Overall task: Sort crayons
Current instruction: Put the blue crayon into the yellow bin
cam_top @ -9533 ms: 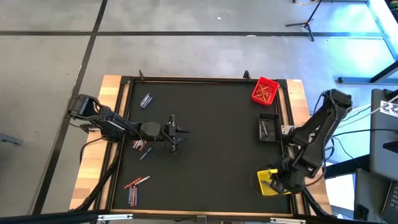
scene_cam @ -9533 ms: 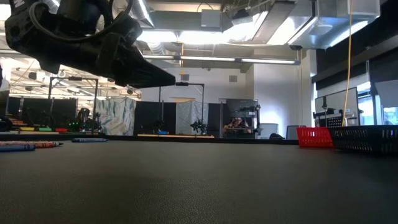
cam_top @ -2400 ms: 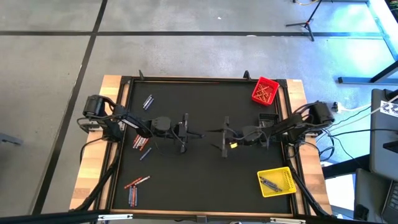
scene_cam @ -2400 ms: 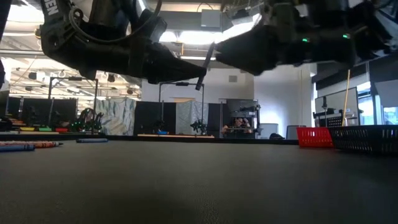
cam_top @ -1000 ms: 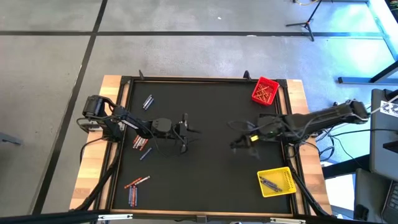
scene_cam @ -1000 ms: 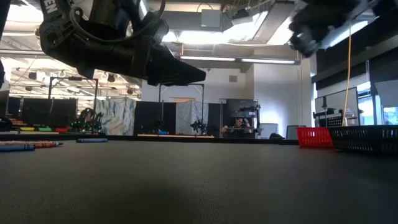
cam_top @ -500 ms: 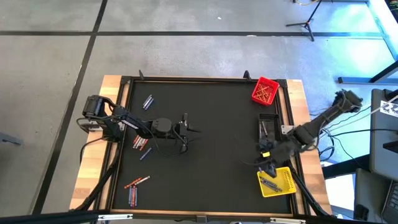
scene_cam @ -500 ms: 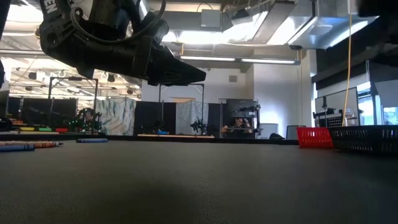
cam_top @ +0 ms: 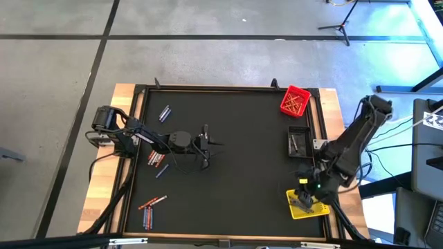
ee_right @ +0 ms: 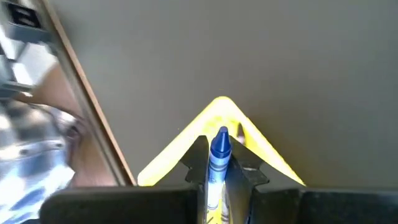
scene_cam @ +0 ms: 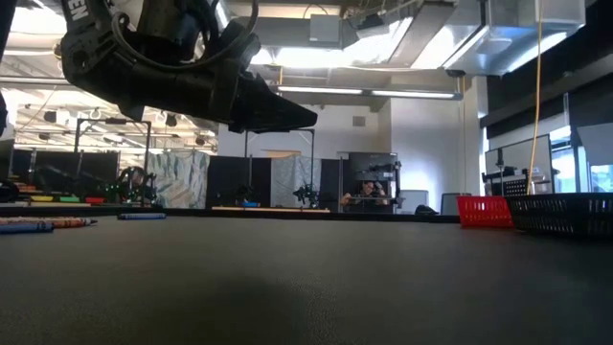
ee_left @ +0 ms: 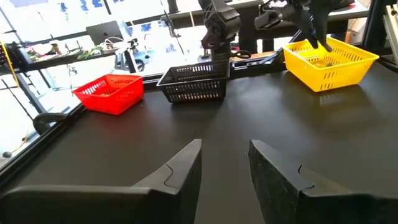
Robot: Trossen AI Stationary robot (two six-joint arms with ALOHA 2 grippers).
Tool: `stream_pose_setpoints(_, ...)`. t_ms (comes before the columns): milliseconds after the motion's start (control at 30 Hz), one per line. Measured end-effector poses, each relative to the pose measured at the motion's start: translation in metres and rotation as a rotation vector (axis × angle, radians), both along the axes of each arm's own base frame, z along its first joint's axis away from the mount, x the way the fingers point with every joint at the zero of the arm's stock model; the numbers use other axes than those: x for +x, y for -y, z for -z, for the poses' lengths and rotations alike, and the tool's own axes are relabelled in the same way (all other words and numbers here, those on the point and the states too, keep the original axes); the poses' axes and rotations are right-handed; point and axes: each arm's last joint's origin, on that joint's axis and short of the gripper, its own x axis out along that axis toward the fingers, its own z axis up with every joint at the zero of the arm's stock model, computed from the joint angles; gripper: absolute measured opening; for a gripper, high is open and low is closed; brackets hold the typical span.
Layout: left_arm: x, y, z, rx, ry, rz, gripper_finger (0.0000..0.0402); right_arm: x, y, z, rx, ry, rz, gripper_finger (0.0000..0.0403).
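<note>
The right gripper (cam_top: 304, 200) has swung from mid-table to above the yellow bin (cam_top: 320, 209), clamped on a blue crayon (ee_right: 218, 155); its label is unreadable; the left gripper (ee_left: 225, 163) hovers parted.

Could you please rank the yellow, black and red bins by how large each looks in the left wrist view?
1. Yellow bin, with the right gripper above it.
2. Black bin.
3. Red bin.
The black and red bins look close in size, and the bins stand at different distances from the camera, so true sizes stay unsure.
</note>
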Motion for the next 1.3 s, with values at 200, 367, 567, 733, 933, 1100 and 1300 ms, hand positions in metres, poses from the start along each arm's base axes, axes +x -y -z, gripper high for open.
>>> stream_pose_setpoints(200, 0.0, 0.0, 0.0, 0.0, 0.0, 0.0, 0.0125, -0.004, -0.014, 0.016, 0.0, -0.14, 0.016, 0.0028)
stream_pose_setpoints(367, 0.0, 0.0, 0.0, 0.0, 0.0, 0.0, 0.0125, -0.005, -0.018, 0.022, 0.032, -0.241, 0.066, 0.0031)
stream_pose_setpoints(567, 0.0, 0.0, 0.0, -0.001, 0.0, 0.0, 0.0125, -0.004, -0.018, 0.021, 0.032, -0.219, 0.083, 0.0085)
stream_pose_setpoints(733, 0.0, 0.0, 0.0, -0.003, 0.0, -0.001, 0.0125, -0.008, -0.014, 0.017, 0.049, -0.269, 0.012, 0.0138)
stream_pose_setpoints(933, 0.0, 0.0, 0.0, -0.004, 0.005, 0.001, 0.0125, 0.002, -0.006, -0.008, -0.02, 0.041, -0.011, 0.015)
stream_pose_setpoints(1100, 0.0, 0.003, -0.002, 0.027, 0.017, 0.008, 0.0125, 0.019, 0.008, -0.015, -0.391, 0.373, -0.015, 0.0143)
stream_pose_setpoints(1300, 0.0, 0.001, -0.002, 0.019, 0.017, -0.05, 0.0125, 0.039, 0.026, -0.015, -0.751, 0.485, 0.075, 0.014)
